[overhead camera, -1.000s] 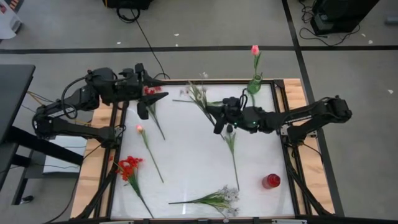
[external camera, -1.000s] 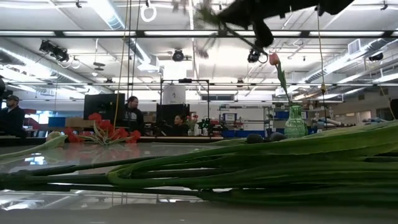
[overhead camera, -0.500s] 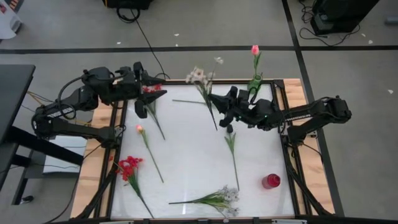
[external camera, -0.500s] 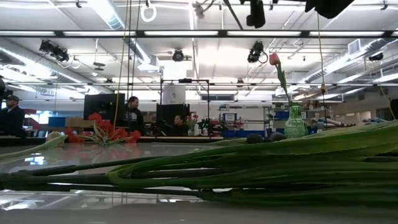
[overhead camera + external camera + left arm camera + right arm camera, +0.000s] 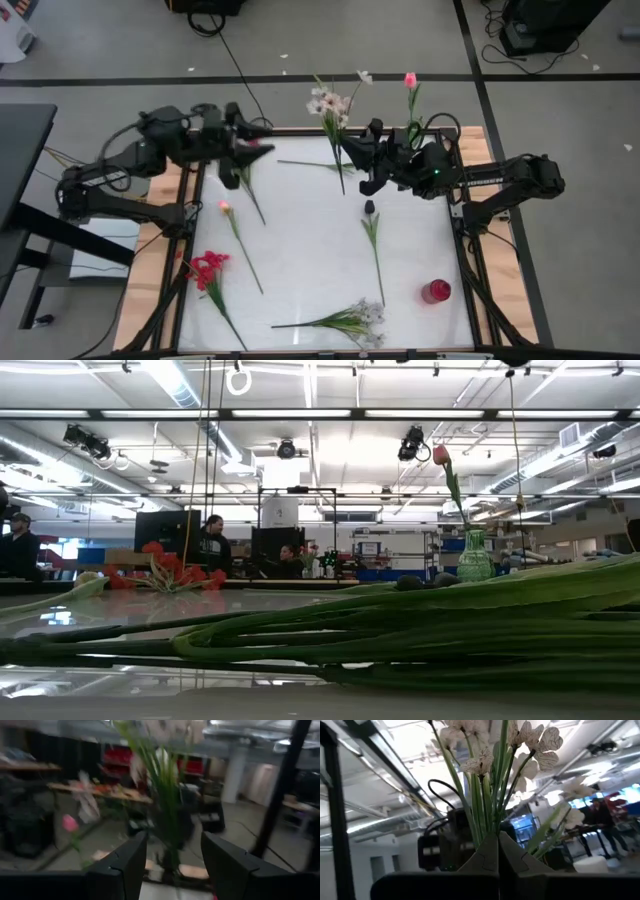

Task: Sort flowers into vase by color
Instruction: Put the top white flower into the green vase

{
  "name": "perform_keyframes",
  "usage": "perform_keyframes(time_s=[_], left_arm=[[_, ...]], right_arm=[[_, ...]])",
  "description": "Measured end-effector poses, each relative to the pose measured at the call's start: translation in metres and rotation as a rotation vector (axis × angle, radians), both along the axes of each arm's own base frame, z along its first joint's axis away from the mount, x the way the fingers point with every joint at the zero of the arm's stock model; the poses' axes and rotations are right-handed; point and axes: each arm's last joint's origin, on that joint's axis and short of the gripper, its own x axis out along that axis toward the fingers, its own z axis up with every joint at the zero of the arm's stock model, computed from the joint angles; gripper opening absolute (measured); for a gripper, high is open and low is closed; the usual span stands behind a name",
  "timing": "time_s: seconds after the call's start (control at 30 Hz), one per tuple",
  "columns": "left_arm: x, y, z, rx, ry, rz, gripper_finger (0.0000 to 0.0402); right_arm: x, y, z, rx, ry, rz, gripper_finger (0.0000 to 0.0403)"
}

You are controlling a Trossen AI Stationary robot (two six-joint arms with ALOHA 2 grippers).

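Note:
My right gripper [image 5: 346, 158] is raised over the far middle of the table, shut on a white flower spray [image 5: 330, 100] whose heads fill the right wrist view [image 5: 495, 740]. The green vase [image 5: 410, 135] at the far right holds a pink tulip [image 5: 410, 80]. My left gripper [image 5: 252, 150], at the far left, stands open with nothing between its fingers [image 5: 174, 865]. A red flower [image 5: 250, 143] shows just by it, its stem lying on the table. Also flat on the table are a pink tulip [image 5: 225, 208], a red cluster [image 5: 207, 268], a dark bud [image 5: 369, 207] and another white spray [image 5: 355, 318]. My right gripper pinches the white spray's bunched green stems [image 5: 487, 827] between its two fingers, well below the flower heads. The fingers come from the table's right and slant upward, lying across the stems. The spray is lifted clear of the table, heads up and toward the far edge.
A small red vase [image 5: 436, 291] stands at the near right. A thin green stem [image 5: 305, 164] lies on the table between the two grippers. In the low view the near spray's stems [image 5: 400, 630] fill the foreground, with the green vase [image 5: 474, 555] behind.
My right gripper has risen and tipped its fingers upward, staying shut. The white spray, already off the table, has come up higher with it, and its heads have swung toward the far edge. Both have risen out of the low view.

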Motion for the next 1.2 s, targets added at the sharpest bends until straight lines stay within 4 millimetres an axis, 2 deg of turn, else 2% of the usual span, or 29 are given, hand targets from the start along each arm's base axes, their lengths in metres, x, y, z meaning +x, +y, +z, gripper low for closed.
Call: perform_keyframes(time_s=[0.17, 0.27, 0.43, 0.7, 0.9, 1.03, 1.2], left_arm=[[0.049, -0.001, -0.028, -0.04, 0.114, -0.019, 0.0194], [0.068, -0.001, -0.035, -0.052, 0.099, 0.001, 0.0194], [0.091, 0.003, -0.047, -0.079, 0.104, 0.005, 0.0194], [0.122, 0.008, -0.057, -0.059, -0.004, 0.003, 0.0194], [0.132, 0.009, -0.065, -0.033, -0.009, 0.006, 0.0191], [0.136, 0.01, -0.069, -0.029, 0.004, 0.007, 0.0148], [0.137, 0.01, -0.07, 0.01, 0.014, 0.01, 0.0037]], right_arm=[[0.001, -0.005, 0.008, -0.029, 0.003, 0.025, 0.0], [0.0, -0.009, 0.009, -0.042, 0.0, 0.027, 0.0], [0.0, -0.016, 0.009, -0.056, 0.003, 0.053, 0.0], [-0.001, -0.023, 0.008, -0.059, 0.011, 0.102, 0.0], [-0.003, -0.029, 0.009, -0.062, 0.004, 0.111, 0.0], [-0.004, -0.033, 0.009, -0.058, 0.002, 0.139, 0.0], [-0.005, -0.038, 0.009, -0.043, -0.003, 0.138, 0.0003]])
